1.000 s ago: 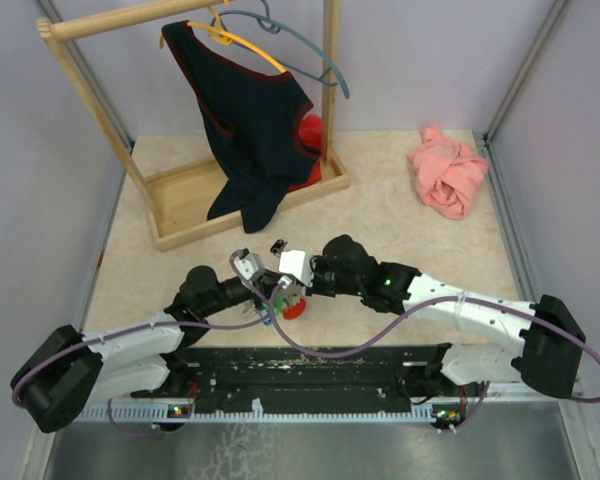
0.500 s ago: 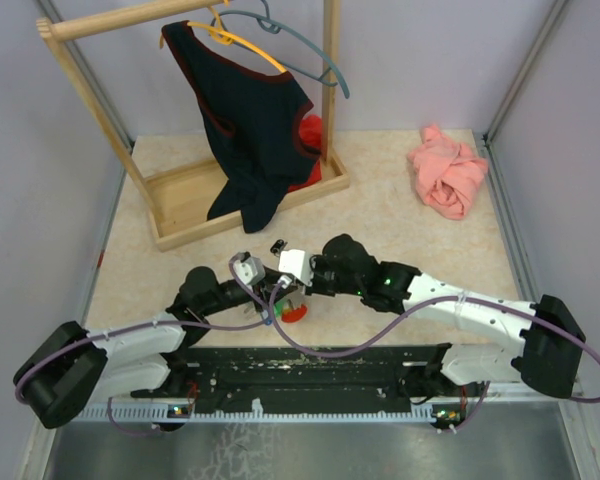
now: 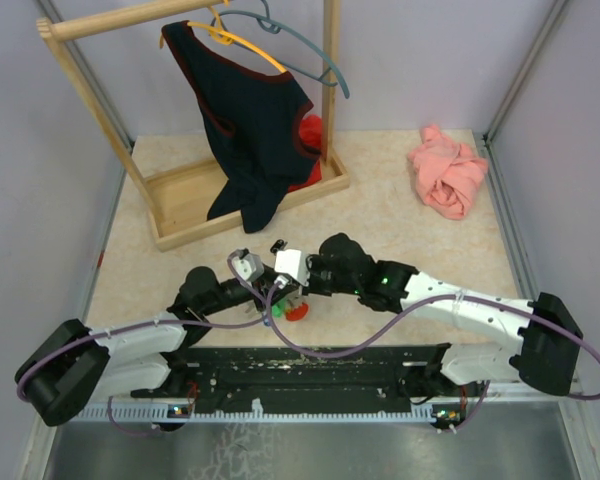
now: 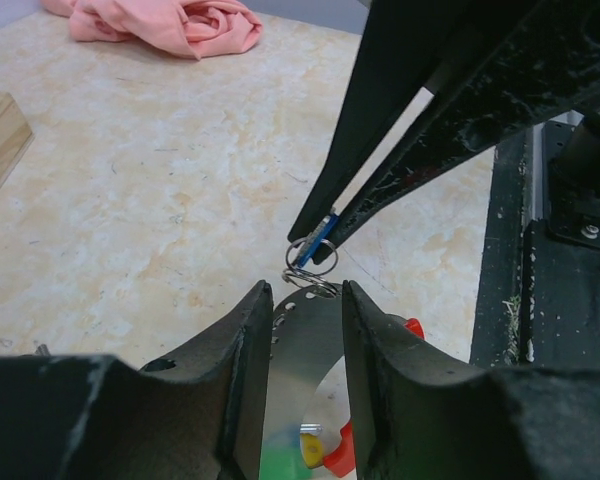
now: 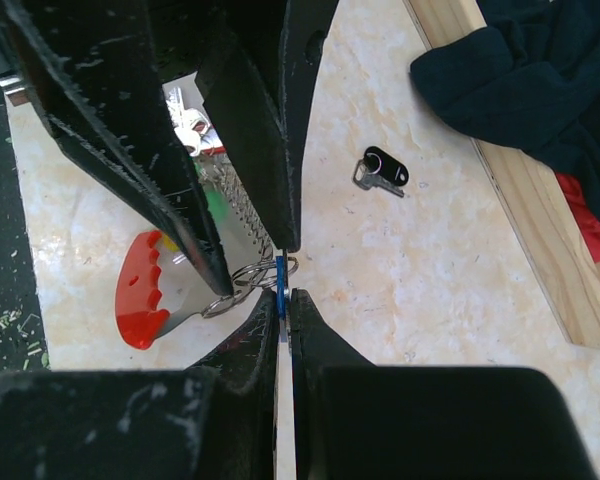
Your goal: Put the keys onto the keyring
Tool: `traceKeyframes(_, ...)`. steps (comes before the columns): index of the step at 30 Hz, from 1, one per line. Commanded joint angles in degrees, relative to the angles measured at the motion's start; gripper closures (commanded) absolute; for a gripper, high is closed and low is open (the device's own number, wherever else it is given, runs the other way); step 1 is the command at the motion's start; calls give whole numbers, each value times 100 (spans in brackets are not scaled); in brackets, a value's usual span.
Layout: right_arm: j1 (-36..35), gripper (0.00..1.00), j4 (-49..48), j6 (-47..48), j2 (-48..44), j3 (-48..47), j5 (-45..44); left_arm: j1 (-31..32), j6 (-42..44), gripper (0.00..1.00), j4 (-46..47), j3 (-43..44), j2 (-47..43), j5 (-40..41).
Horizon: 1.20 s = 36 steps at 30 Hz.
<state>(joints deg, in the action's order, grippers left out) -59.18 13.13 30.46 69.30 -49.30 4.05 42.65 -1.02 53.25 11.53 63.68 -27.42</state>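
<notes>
My right gripper (image 5: 284, 292) is shut on a blue key (image 5: 280, 275), held edge-on with its tip at the wire keyring (image 5: 250, 272). In the left wrist view the same blue key (image 4: 320, 233) meets the keyring (image 4: 308, 281) just beyond my left gripper (image 4: 302, 290). The left gripper is open, its fingers either side of a silvery plate (image 4: 305, 340) that the ring hangs from. Green (image 5: 215, 205) and yellow (image 4: 310, 437) key heads show under the left fingers. A black-headed key (image 5: 383, 170) lies loose on the table.
A red toothed piece (image 5: 138, 290) is fixed to the silvery plate. A wooden rack (image 3: 185, 215) with a dark garment (image 3: 250, 120) stands at the back left. A pink cloth (image 3: 447, 170) lies at the back right, and the black base rail (image 3: 310, 365) runs along the near edge.
The left gripper has opened its jaws. Both wrists have edged slightly left, and a green piece still shows beneath them. The right gripper stays shut on the blue key.
</notes>
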Motion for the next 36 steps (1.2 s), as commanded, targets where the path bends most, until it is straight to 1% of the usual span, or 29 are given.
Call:
traceKeyframes(1,-117,100,-271,-5,-14,-372,59,6,-169,61,227,55,22,332)
traceKeyframes(6,-167,100,-244,-18,9,-404,39,4,-298,62,218,86,63,411)
traceKeyframes(8,-192,100,-217,-19,15,-430,30,6,-309,65,223,86,66,423)
traceKeyframes(12,-200,100,-173,-16,-20,-450,-14,6,-271,73,201,40,28,508)
traceKeyframes(13,-207,100,-153,-15,-28,-451,-23,6,-245,76,200,28,9,497)
traceKeyframes(17,-208,100,-22,-17,-71,-437,-181,6,-113,94,205,-9,-52,494)
traceKeyframes(19,-209,100,15,-15,-126,-386,-328,6,-18,99,211,-34,-77,484)
traceKeyframes(26,-200,100,175,-48,-345,-143,-819,6,263,99,209,-178,-223,484)
traceKeyframes(36,-147,100,261,-140,-250,25,-756,-1,227,99,357,-230,-318,502)
